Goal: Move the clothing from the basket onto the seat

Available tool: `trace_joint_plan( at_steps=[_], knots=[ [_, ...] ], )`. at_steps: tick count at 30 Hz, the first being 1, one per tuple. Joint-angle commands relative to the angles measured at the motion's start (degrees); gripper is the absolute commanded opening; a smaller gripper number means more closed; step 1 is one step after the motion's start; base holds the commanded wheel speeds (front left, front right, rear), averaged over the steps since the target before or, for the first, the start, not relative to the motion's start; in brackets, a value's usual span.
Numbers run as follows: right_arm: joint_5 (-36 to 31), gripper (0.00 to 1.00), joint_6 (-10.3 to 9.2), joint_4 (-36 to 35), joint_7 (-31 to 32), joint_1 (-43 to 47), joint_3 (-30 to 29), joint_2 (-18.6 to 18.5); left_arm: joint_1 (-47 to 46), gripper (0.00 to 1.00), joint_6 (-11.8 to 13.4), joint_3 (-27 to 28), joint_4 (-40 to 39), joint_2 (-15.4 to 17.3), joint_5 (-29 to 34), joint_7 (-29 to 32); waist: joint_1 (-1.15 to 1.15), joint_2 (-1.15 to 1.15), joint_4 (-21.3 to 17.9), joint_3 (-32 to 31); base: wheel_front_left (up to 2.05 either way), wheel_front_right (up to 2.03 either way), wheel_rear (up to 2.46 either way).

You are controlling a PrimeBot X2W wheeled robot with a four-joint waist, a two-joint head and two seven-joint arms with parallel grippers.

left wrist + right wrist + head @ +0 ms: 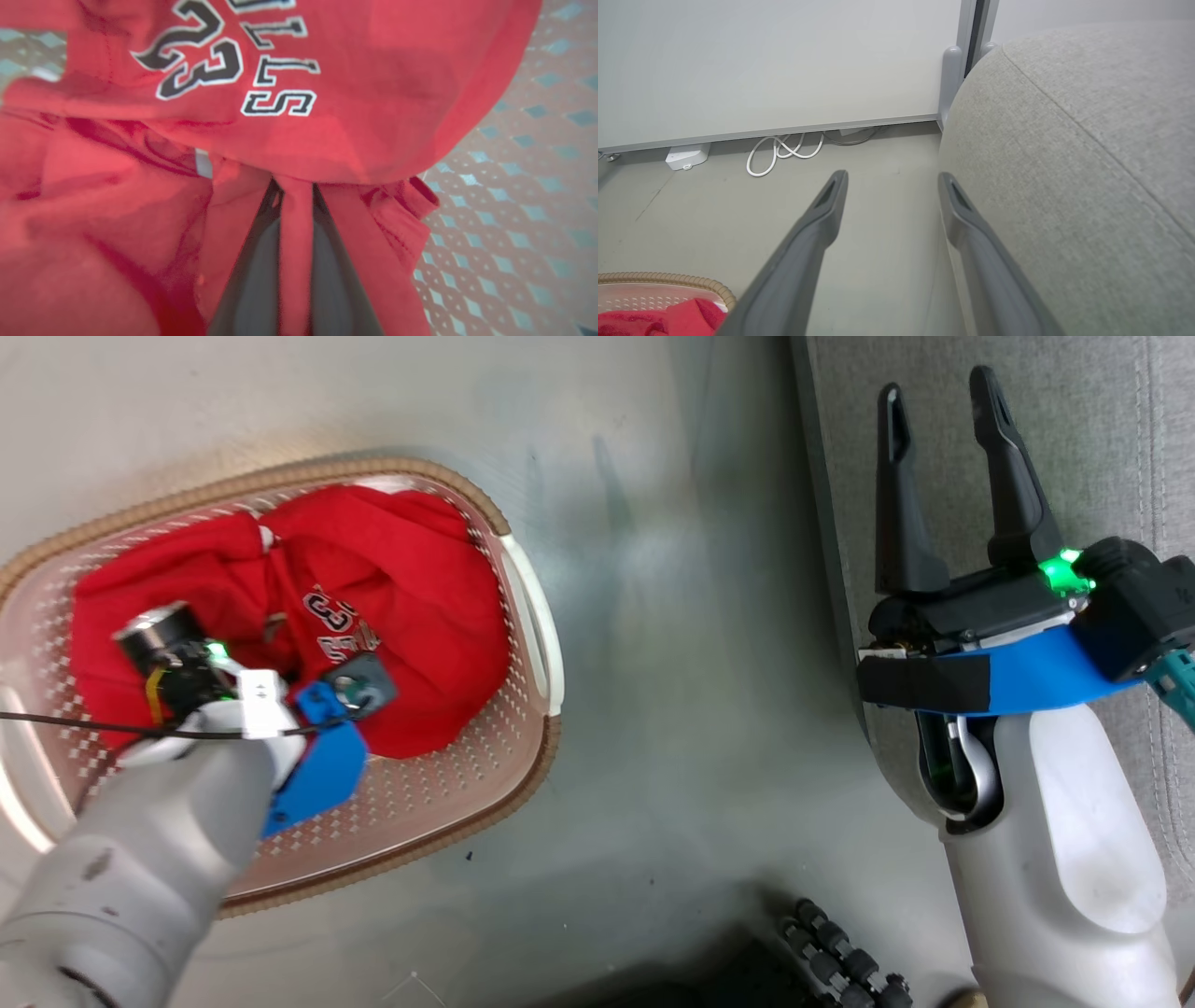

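The clothing [401,579], red with "BULLS 23" lettering, lies bunched in the white perforated basket [373,464] on the floor at the left. My left arm reaches down into the basket, its wrist [252,695] over the red heap. In the left wrist view my left gripper [296,191] is shut on a fold of the clothing [373,93], a red strip pinched between the dark fingers [252,270]. My right gripper [938,387] hangs open and holds nothing at the left edge of the grey seat [1074,429]. The right wrist view shows its open fingers [817,224] beside the seat [1064,140].
Grey floor [691,663] separates the basket from the seat. Against the wall panel [784,70] lie a white coiled cable [780,151] and a small white box [686,156]. My dark base [840,961] shows at the bottom. A corner of the basket [668,280] shows at lower left.
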Motion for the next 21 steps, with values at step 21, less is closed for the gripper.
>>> trace_joint_plan(
  at_steps=[21],
  knots=[
    [-4.23,1.0,-0.04,3.28,-0.02,7.88,-2.26,-0.05,9.8,0.0,1.05,3.11,-8.95,-4.92,-7.78,-7.69,0.0,0.0,7.82,-17.85,0.0,0.0,0.0]
  ],
)
